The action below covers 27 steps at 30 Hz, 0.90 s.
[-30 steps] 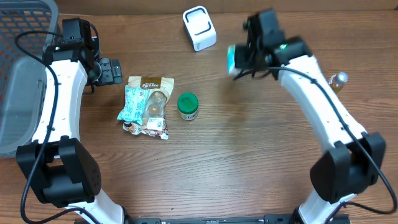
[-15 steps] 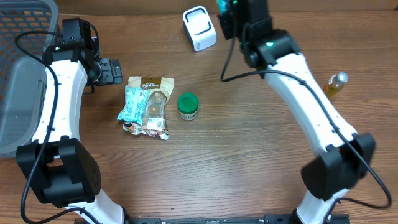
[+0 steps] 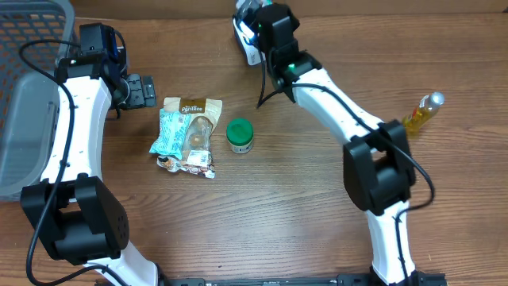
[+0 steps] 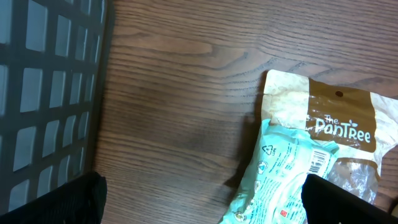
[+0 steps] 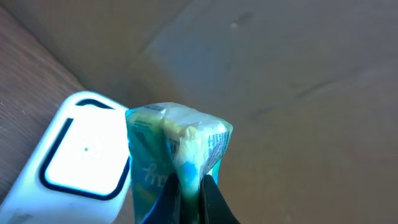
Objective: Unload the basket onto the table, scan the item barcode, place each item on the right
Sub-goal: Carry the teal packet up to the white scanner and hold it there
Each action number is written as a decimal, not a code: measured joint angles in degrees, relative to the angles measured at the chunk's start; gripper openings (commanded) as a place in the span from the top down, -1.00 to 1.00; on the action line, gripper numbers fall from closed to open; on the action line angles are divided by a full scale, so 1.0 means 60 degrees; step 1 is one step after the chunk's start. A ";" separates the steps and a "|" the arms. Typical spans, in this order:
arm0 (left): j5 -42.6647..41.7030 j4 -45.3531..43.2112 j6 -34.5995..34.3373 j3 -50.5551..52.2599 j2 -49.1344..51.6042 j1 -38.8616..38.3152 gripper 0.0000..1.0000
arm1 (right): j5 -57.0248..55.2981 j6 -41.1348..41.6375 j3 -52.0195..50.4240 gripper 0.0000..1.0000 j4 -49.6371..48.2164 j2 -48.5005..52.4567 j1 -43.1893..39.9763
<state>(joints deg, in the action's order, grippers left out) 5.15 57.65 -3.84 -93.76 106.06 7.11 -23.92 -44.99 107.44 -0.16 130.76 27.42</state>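
The right gripper (image 5: 189, 194) is pinched tight on the lower edge of a crumpled teal plastic packet (image 5: 177, 146). The packet stands up between the two fingers, just right of a white box-shaped scanner (image 5: 81, 155) with a dark-outlined window on top. I cannot tell whether packet and scanner touch. In the overhead view this gripper sits at the top centre of the frame, over the scanner and close to the far edge of the brown wooden table (image 3: 317, 199).

The left gripper (image 3: 142, 90) rests in the upper left of the overhead frame with its jaws spread wide, holding nothing. Its wrist view looks down on bare wood. Just right of it lies a brown printed pouch (image 3: 193, 107), overlapped by a pale teal barcoded sachet (image 3: 169, 131). A small green-lidded jar (image 3: 240, 135) stands upright beside them.

A grey mesh basket (image 3: 24, 95) fills the left edge of the frame. A yellow bottle with a clear cap (image 3: 421, 111) stands near the right edge. Bare wood runs across the centre and the whole lower half, crossed only by the arms.
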 measured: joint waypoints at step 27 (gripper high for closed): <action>-0.0004 0.0004 0.0000 0.0000 0.0000 0.0000 -0.99 | 0.0197 -0.1759 0.0000 0.92 -0.2313 0.1647 -0.0004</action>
<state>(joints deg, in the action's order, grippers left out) 5.13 57.67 -3.84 -93.76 106.06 7.11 -22.74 -55.55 107.44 -14.04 140.64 27.40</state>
